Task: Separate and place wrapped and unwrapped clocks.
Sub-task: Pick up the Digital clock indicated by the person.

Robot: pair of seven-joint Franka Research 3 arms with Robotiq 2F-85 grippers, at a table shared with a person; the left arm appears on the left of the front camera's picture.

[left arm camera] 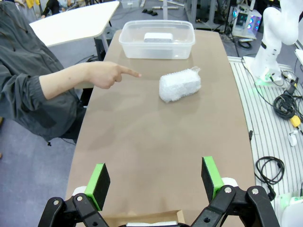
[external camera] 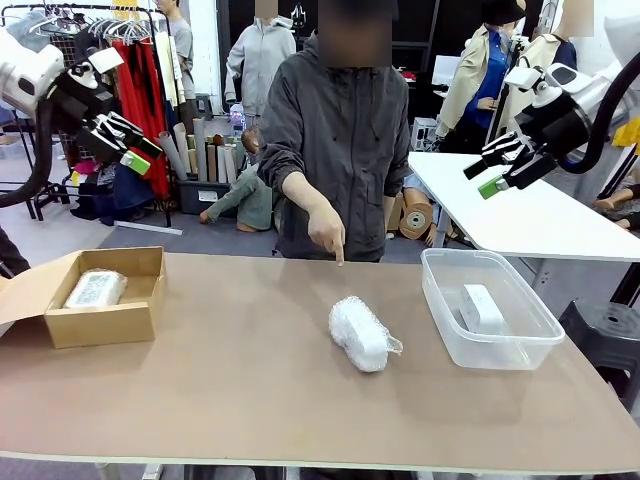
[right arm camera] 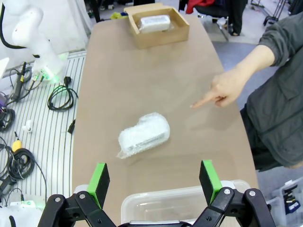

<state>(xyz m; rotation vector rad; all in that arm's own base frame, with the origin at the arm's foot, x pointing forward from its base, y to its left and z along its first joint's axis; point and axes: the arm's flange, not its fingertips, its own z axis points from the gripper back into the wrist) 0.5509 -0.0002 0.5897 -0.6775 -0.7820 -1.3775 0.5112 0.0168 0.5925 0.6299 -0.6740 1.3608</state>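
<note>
A bubble-wrapped clock [external camera: 359, 333] [left arm camera: 179, 85] [right arm camera: 144, 134] lies loose in the middle of the table. Another wrapped clock [external camera: 95, 289] [right arm camera: 152, 22] rests inside the open cardboard box [external camera: 55, 325] [right arm camera: 175, 34] at the left. The bare white clock [external camera: 482, 308] [left arm camera: 158, 37] sits in the clear plastic tub [external camera: 525, 341] [left arm camera: 126, 48] at the right. My left gripper [external camera: 132, 147] [left arm camera: 155, 179] hangs open high above the box. Open as well, my right gripper [external camera: 497, 165] [right arm camera: 155, 178] is raised above the tub. The person's hand [external camera: 327, 231] [left arm camera: 104, 74] [right arm camera: 226, 87] points a finger down at the table's far edge near the loose bundle.
The person stands at the far side, behind the table's middle. A white table [external camera: 540, 215] stands behind the tub at the right. Cables [left arm camera: 279, 101] [right arm camera: 59, 97] lie on the floor beside the table on the robot's side.
</note>
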